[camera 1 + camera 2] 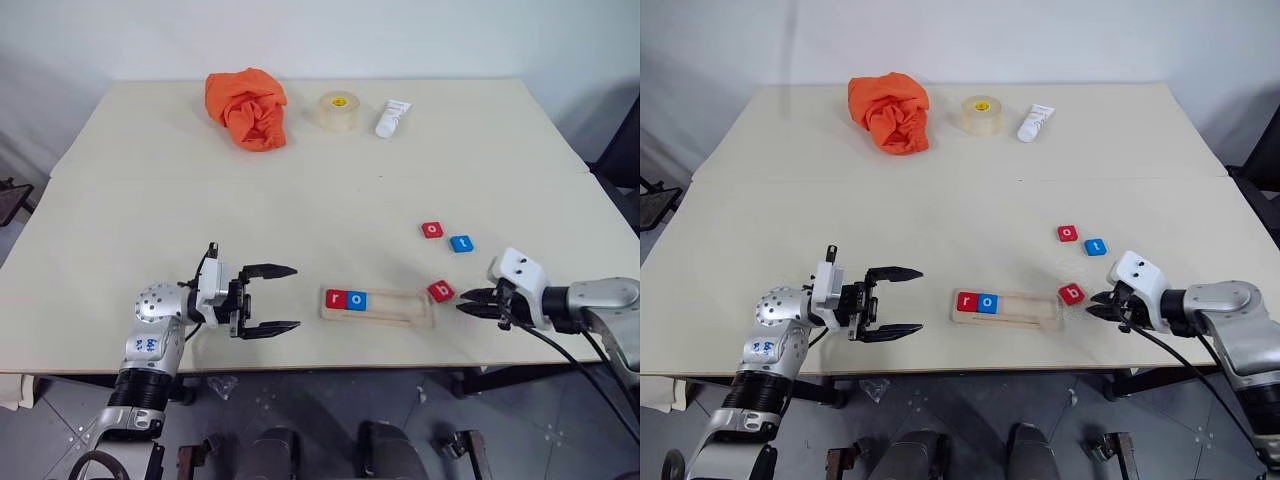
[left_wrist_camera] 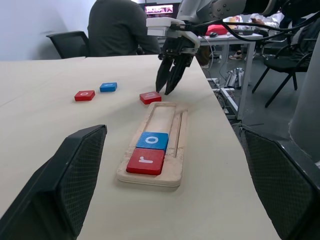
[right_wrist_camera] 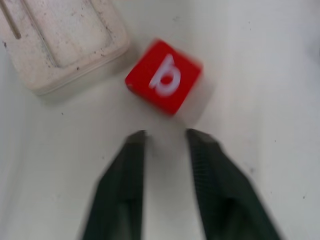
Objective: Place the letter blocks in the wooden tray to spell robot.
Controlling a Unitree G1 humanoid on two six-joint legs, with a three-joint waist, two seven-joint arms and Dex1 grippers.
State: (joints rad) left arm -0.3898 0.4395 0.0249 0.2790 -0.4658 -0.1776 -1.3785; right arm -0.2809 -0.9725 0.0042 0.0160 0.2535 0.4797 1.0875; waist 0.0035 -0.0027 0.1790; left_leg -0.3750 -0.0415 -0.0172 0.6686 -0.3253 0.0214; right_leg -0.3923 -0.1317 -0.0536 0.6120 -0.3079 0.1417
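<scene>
Right wrist view gives us what the coming move turns on: the red b block (image 3: 163, 76) lies just ahead of our right tool (image 3: 164, 137), at about twelve o'clock from the tips, apart from them and turned cornerwise to their line. The two black fingers (image 3: 126, 165) stand narrow with a slim gap and nothing in it. From the head camera, that block (image 1: 441, 291) sits on the table (image 1: 300, 200) just off the three o'clock end of the wooden tray (image 1: 400, 312), whose long axis runs nine to three. The red r (image 1: 335, 298) and blue o (image 1: 357, 299) already fill its nine o'clock end. The other red o (image 1: 431, 230) and blue t (image 1: 461, 243) wait toward one o'clock, close together. Our right arm is plainly nearer to b; our left tool (image 1: 268, 298) hovers wide and empty off the tray's nine o'clock end. Left wrist view alone shows the tray's groove lengthwise, with free slots beyond the o. We judge the narrow fingers must spread before they can take b.
</scene>
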